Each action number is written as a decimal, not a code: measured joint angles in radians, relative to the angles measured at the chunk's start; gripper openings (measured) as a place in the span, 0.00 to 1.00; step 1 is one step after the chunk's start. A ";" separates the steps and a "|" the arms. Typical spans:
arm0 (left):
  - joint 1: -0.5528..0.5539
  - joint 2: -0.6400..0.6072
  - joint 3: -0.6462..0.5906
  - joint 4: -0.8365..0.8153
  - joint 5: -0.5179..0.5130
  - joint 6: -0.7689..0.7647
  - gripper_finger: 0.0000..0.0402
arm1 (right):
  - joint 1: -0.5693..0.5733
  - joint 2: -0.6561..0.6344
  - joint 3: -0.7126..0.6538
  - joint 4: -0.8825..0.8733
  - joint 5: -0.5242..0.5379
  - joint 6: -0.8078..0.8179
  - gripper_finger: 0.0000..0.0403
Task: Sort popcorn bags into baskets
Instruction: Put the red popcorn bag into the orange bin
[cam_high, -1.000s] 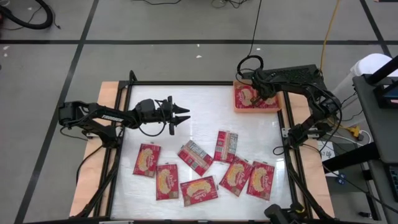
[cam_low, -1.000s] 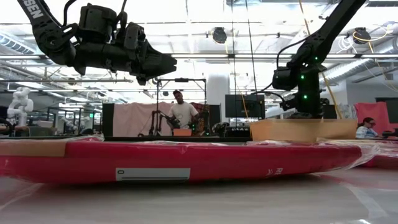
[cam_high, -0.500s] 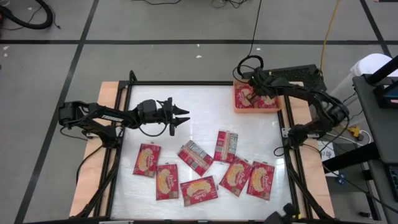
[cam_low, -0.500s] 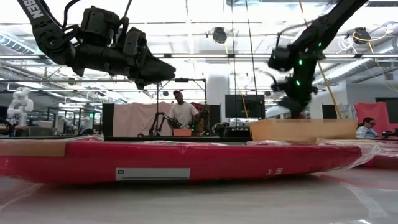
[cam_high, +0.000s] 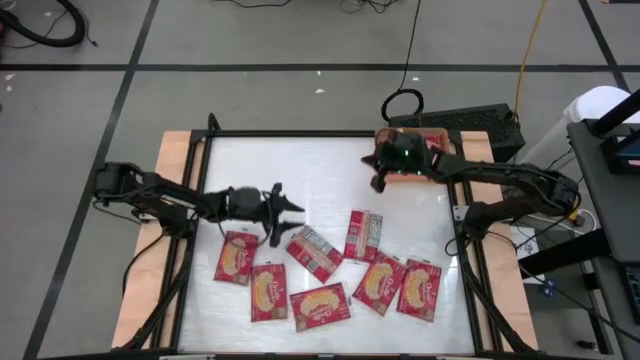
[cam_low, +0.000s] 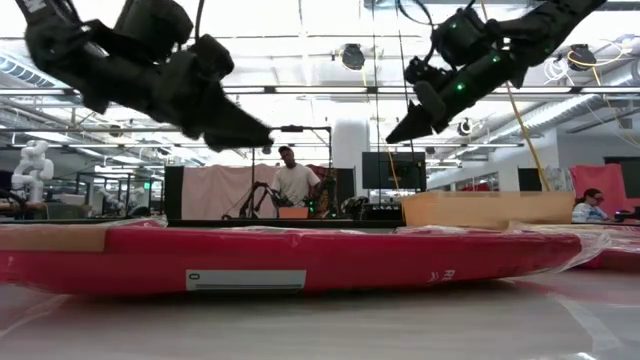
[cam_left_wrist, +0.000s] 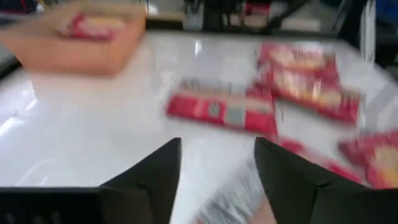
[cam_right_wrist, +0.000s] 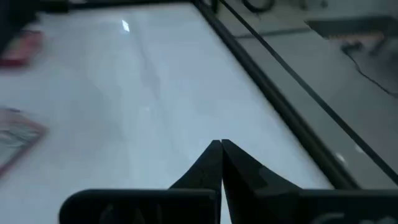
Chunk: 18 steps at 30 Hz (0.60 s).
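While the left pincer (cam_high: 288, 209) is hanging with its fingers spread and gripping nothing, it is pointing down at the loose popcorn bags (cam_high: 315, 251) lying flat on the table (cam_high: 320, 175), seemingly lining up on the nearest bag (cam_high: 237, 256) just below and beside its tips. The right pincer (cam_high: 378, 180) is riding high with its fingers pressed together and empty, just off the orange tray (cam_high: 432, 178), which is sitting at the table's far corner and is largely hidden by that arm. Bare table is lying between the two pincers, giving both room, and the bags are lying separately near the left pincer, leaving strips of bare table between them.
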<state>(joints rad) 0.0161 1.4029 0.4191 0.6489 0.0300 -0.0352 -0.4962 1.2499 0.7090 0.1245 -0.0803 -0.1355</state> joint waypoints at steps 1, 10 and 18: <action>-0.034 0.000 0.000 -0.030 -0.045 -0.005 0.56 | 0.024 0.001 -0.018 0.035 0.000 0.004 0.00; -0.295 0.000 0.000 -0.203 -0.252 -0.110 0.75 | 0.224 0.048 -0.154 0.349 0.002 0.056 0.00; -0.364 0.000 0.000 -0.426 -0.372 -0.257 0.72 | 0.359 0.135 -0.181 0.482 0.065 0.072 0.00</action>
<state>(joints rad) -0.3483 1.4029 0.4191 0.2224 -0.3424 -0.2922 -0.1375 1.3853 0.5278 0.6064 -0.0156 -0.0639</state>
